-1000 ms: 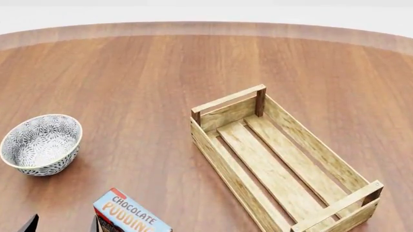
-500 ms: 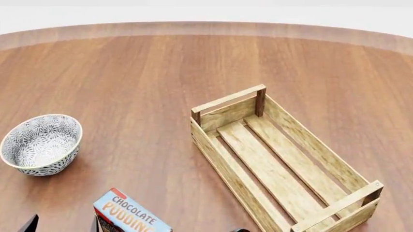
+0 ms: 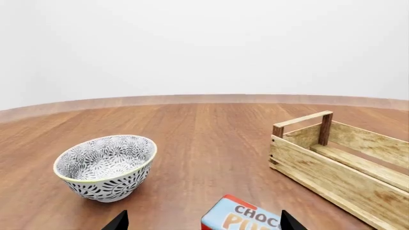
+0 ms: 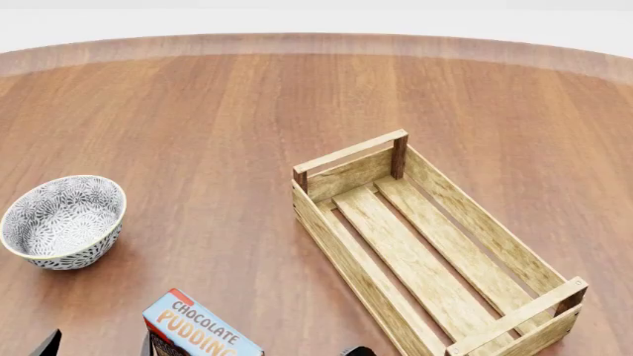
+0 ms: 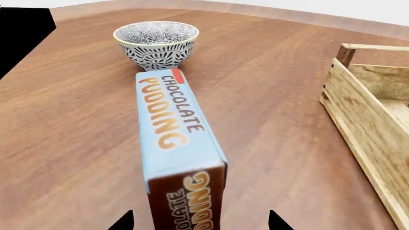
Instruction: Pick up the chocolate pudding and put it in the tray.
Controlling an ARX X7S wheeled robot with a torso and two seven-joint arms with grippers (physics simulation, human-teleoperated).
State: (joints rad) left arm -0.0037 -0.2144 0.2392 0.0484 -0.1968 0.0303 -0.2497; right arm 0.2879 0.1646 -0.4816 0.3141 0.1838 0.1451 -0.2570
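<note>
The chocolate pudding point(image 4: 203, 328) stands on its long narrow side on the table at the near edge of the head view, light-blue top up. The wooden tray point(image 4: 348, 165) stands empty to its right, set at an angle. My left gripper point(image 4: 96, 347) is open just left of the carton. In the left wrist view, the gripper point(image 3: 201, 223) has the pudding point(image 3: 246, 218) ahead of it, close to one fingertip point(image 3: 286, 222). My right gripper point(image 5: 200, 221) is open, and the carton's brown end point(image 5: 188, 196) sits between its fingertips point(image 5: 124, 221) with gaps on both sides. Only a dark tip of the right gripper point(image 4: 358, 351) shows in the head view.
A grey-white patterned bowl point(image 4: 62, 220) stands left of the pudding; it also shows in the left wrist view point(image 3: 107, 165) and the right wrist view point(image 5: 156, 43). The tray shows in both wrist views too point(image 3: 345, 165) point(image 5: 374, 105). The round wooden table point(image 4: 198, 111) curves away behind.
A dark part of my right gripper has come up into the bottom edge of the head view, next to the tray's near corner. The pudding, bowl and tray have not moved.
</note>
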